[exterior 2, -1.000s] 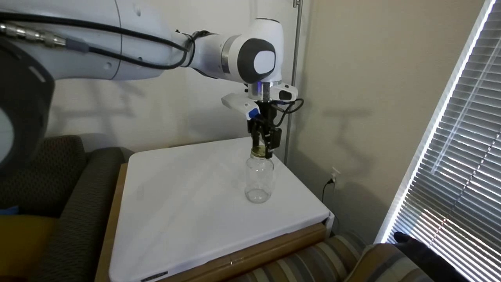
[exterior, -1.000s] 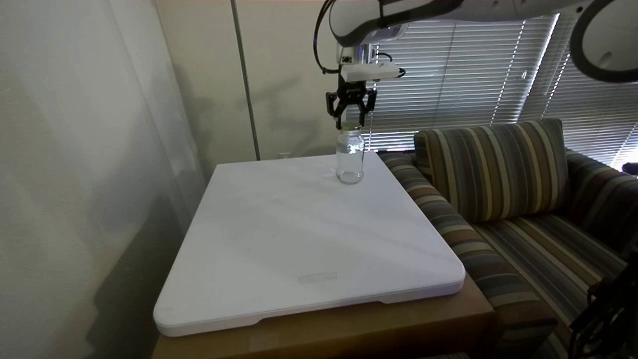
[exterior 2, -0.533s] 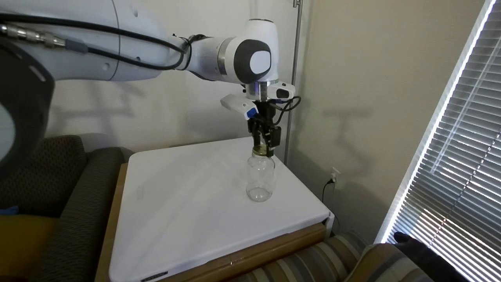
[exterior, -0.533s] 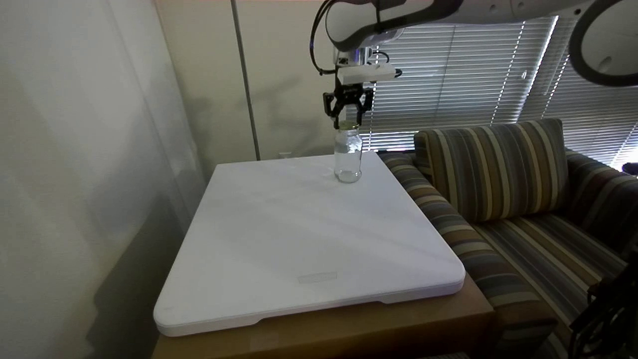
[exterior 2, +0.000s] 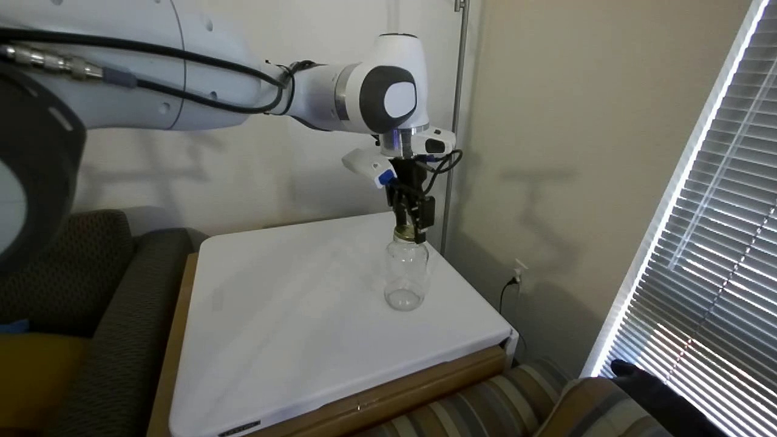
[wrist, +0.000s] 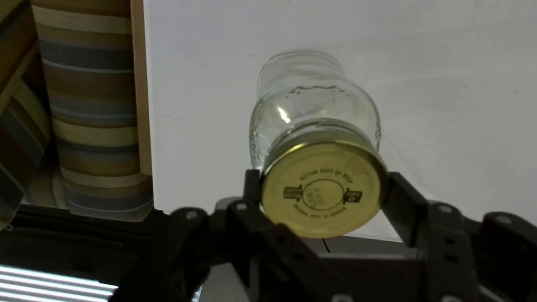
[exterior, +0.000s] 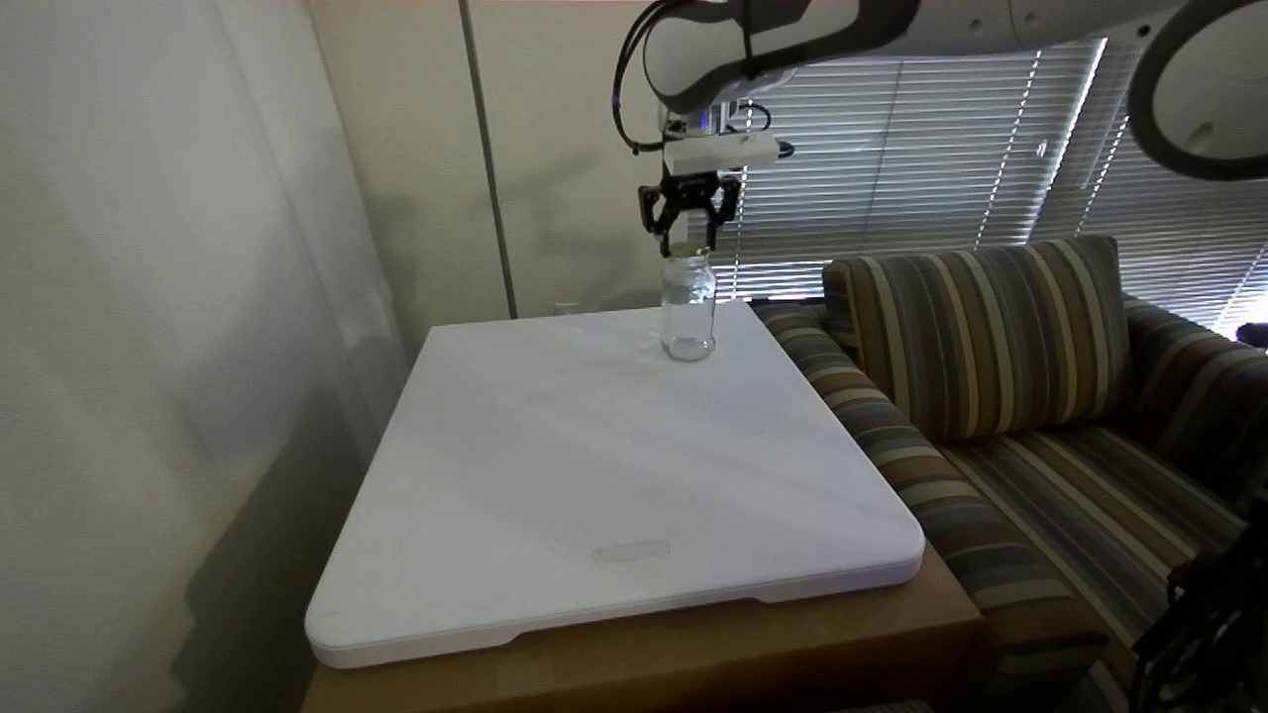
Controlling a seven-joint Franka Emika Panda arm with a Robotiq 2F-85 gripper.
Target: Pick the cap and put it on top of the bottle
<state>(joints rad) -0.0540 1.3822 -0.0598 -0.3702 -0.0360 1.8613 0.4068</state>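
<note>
Glass jar (wrist: 316, 100): clear, cylindrical; upright on the white tabletop (exterior 2: 291, 315), near a corner
Gold cap (wrist: 323, 193): round, flat, dark lettering about a central ring; on the jar's mouth
Hand (exterior: 688, 247): black, pointing down over the jar; fingers (wrist: 406, 207) pinching the cap's rim from opposite sides
Armchair (exterior: 981, 342): striped upholstery; beside the tabletop
Window blinds (exterior: 892, 149): horizontal slats; behind the armchair

Glossy metal cap (wrist: 323, 191); btl (wrist: 316, 102) prob. glass.
</note>
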